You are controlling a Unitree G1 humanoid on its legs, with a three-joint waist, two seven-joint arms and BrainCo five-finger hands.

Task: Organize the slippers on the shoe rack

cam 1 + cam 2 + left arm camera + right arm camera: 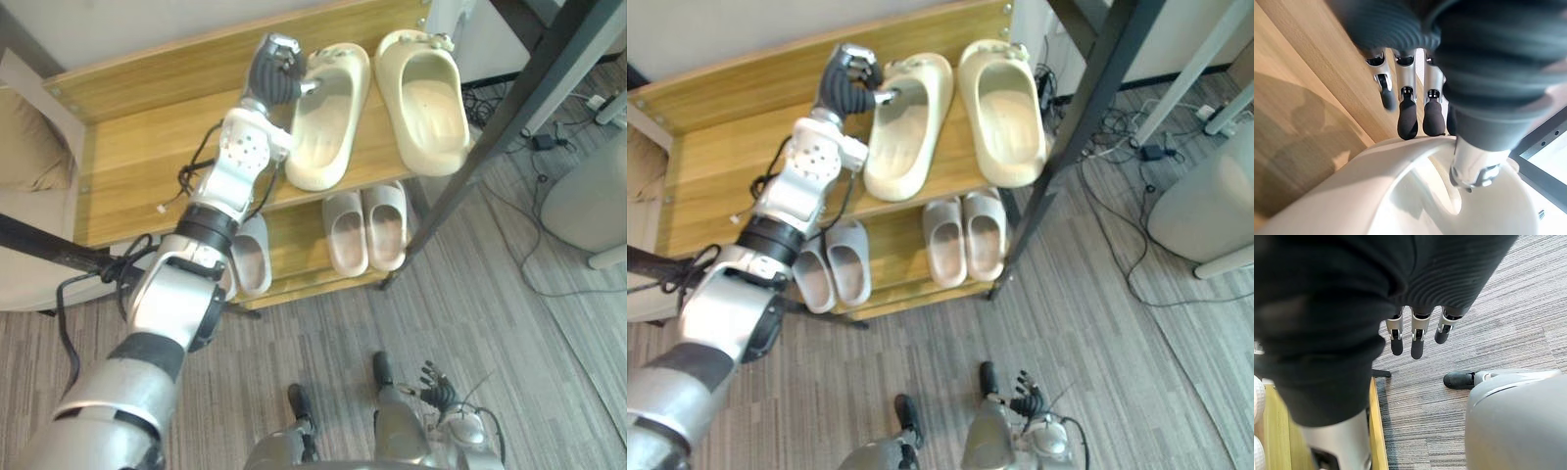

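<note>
Two large cream slippers lie side by side on the top shelf of the wooden shoe rack. My left hand is opening at the left cream slipper at its outer rim. In the left wrist view the fingers curl outside the slipper's wall and the thumb reaches inside. The right cream slipper rests untouched beside it. My right hand hangs low over the floor with its fingers relaxed and nothing in them.
On the lower shelf sit a pair of grey slippers and another grey pair further left. A black metal post slants past the rack's right end. Cables and a white rounded object lie at the right.
</note>
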